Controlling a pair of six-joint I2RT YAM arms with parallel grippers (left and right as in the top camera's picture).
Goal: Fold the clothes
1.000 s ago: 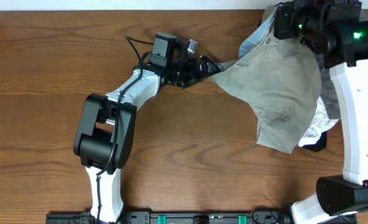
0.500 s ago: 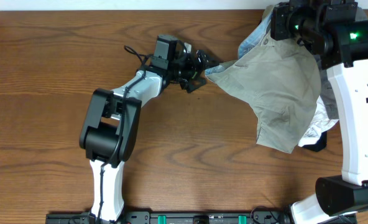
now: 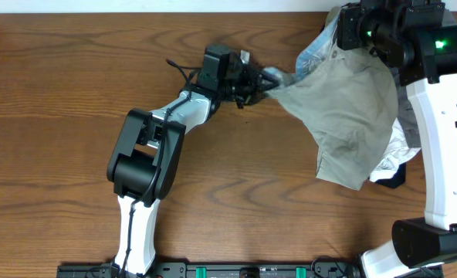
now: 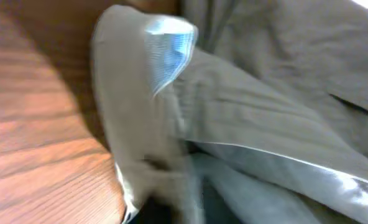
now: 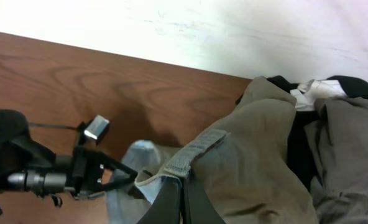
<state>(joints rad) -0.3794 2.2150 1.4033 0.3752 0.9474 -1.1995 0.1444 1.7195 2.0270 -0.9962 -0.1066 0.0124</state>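
The clothes (image 3: 344,116), a pale khaki-green garment, hang stretched between my two grippers at the table's far right. My left gripper (image 3: 261,79) is shut on the garment's left tip, where the cloth bunches with a pale bluish lining showing. In the left wrist view, folds of the clothes (image 4: 265,112) fill the middle and right of the frame and cover the jaws. My right gripper (image 3: 344,35) sits at the far right corner. In the right wrist view that right gripper (image 5: 183,193) is shut on the stitched waistband (image 5: 193,155). The left gripper (image 5: 131,177) shows there at the lower left.
A darker grey garment (image 5: 352,137) and a black garment (image 5: 299,143) lie heaped under the khaki one by the right arm (image 3: 445,154). The wooden table (image 3: 74,116) ends at a white wall (image 5: 171,25) just behind the right gripper.
My left gripper slid right onto the garment's left tip and went from open to shut on it. The cloth there is now bunched. The right gripper has not moved.
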